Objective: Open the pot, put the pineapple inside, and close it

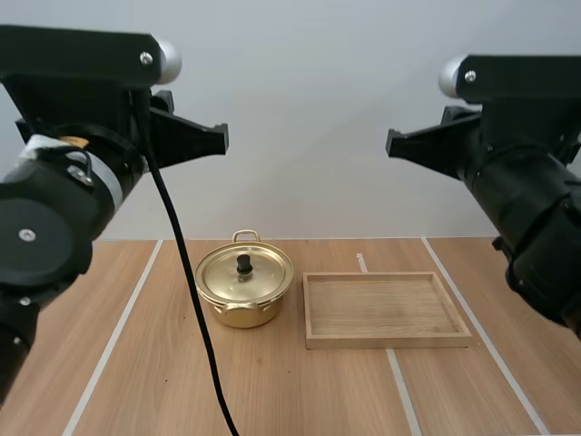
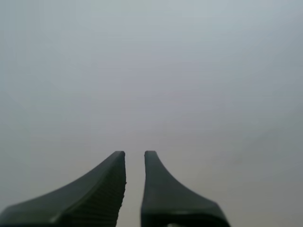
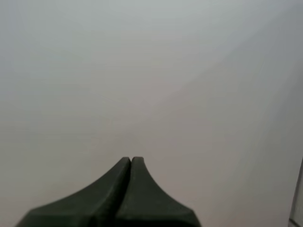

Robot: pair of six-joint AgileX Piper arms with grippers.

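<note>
A golden pot (image 1: 243, 289) stands on the wooden table left of centre, its lid (image 1: 245, 272) on, with a black knob (image 1: 243, 263). Both arms are raised high above the table and point forward at the wall. My left gripper (image 1: 221, 139) hangs well above the pot and slightly left of it. In the left wrist view, my left gripper (image 2: 135, 153) faces a plain grey wall, its fingers a narrow gap apart and nothing between them. My right gripper (image 1: 390, 143) is high over the tray. In the right wrist view, my right gripper (image 3: 131, 159) has its fingers pressed together as one dark wedge.
A shallow wooden tray (image 1: 381, 309) lies just right of the pot, with nothing in it. White tape lines (image 1: 118, 331) run across the table on both sides.
</note>
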